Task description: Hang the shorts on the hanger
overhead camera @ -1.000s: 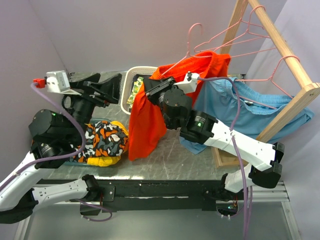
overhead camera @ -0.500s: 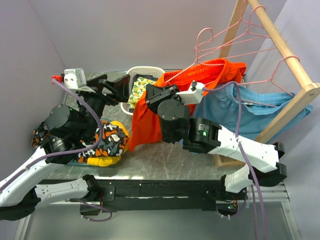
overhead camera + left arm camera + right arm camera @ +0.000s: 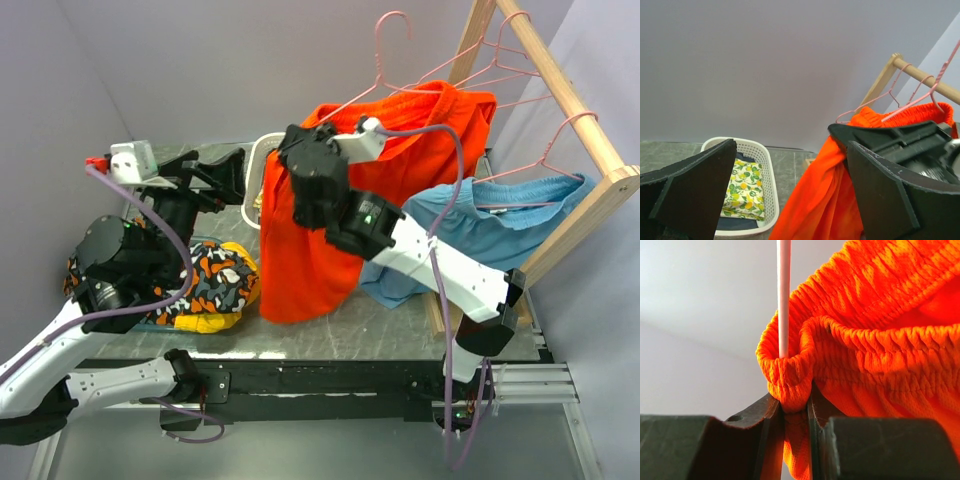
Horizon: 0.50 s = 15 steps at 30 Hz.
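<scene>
- I see one pair of shorts point(image 3: 310, 250): bright red-orange, gathered waistband, one pink hanger point(image 3: 783, 290) threaded inside.
- My right gripper point(image 3: 796, 407) pinches that waistband; left gripper point(image 3: 791, 150) gapes wide.
- One blue pair point(image 3: 490, 235).

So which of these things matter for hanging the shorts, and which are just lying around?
In the job: red-orange shorts, pink hanger, right gripper with jaws shut on the waistband.
Lying about: light blue shorts, patterned cloth, white basket.

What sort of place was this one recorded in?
Probably a robot test bench staged as a laundry corner, not a home: bare grey walls, a wooden clothes rail, a white laundry basket and red-orange shorts over a stone-look table.
</scene>
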{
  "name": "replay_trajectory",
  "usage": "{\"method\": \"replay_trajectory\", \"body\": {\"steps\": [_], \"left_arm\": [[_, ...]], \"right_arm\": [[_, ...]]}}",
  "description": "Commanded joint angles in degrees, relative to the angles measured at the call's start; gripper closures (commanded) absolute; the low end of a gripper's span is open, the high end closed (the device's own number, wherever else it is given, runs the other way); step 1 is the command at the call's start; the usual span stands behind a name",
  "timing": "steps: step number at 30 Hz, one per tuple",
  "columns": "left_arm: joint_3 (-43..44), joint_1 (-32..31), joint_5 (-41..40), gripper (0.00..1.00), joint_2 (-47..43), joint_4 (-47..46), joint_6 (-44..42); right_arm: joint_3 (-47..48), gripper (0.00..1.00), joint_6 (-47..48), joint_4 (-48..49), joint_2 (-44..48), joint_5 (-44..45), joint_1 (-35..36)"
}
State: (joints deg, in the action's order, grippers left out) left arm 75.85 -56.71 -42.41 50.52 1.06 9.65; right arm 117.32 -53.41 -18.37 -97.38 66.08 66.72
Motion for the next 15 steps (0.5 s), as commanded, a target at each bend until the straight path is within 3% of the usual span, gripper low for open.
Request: {"method": "replay_trajectory", "body": {"steps": [1, 6, 15], "left_arm": [[-0.53, 0.11, -1.88, 0.04, -2.0, -1.94, -2.44], [-1.41, 0.11, -1.8, 0.04, -2.62, -2.29, -3.06], [-1.76, 0.54, -0.92, 0.04, -1.13, -2.29, -2.88]], "right_arm": [[-2.34, 1.0, -0.2, 3.86, 5.53, -4.55, -6.85], [-10.17, 1.0, -0.91, 9.48, 11.32, -15.26, -13.53], [-18.09, 1.0, -4.95, 10.81, 19.42, -14.84, -20.48]]}}
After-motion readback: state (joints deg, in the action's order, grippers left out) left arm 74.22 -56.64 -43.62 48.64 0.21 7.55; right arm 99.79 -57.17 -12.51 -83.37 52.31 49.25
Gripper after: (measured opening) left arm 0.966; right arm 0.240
